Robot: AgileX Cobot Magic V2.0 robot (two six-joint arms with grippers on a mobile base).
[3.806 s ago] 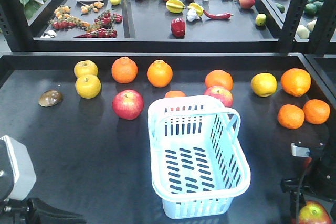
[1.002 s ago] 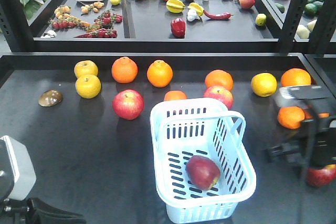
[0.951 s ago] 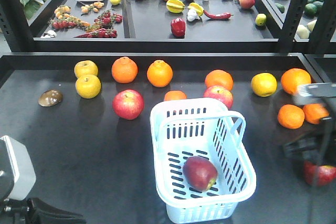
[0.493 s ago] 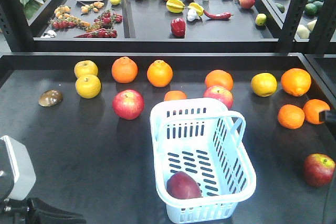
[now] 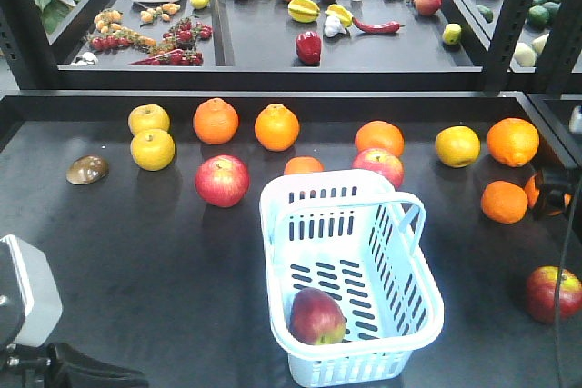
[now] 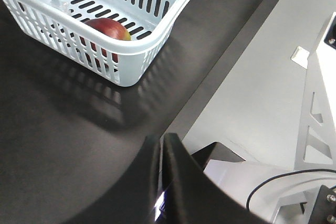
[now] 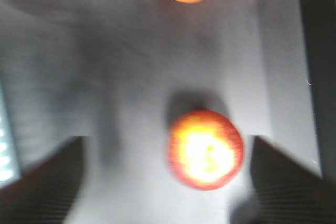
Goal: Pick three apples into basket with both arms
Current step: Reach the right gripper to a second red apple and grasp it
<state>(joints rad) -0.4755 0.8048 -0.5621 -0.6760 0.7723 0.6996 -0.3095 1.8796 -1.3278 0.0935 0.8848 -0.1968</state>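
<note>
The right gripper (image 7: 168,148), spread wide, is still well above the apple (image 7: 206,149), so closing now would not touch it.

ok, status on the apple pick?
Left gripper shut, empty. Right gripper open over a dark red apple on the table. Another apple already in the pale blue plastic basket. Nothing blocking.

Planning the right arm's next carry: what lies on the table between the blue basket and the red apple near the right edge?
Nothing; the front view shows only bare black table between the basket and that apple.
</note>
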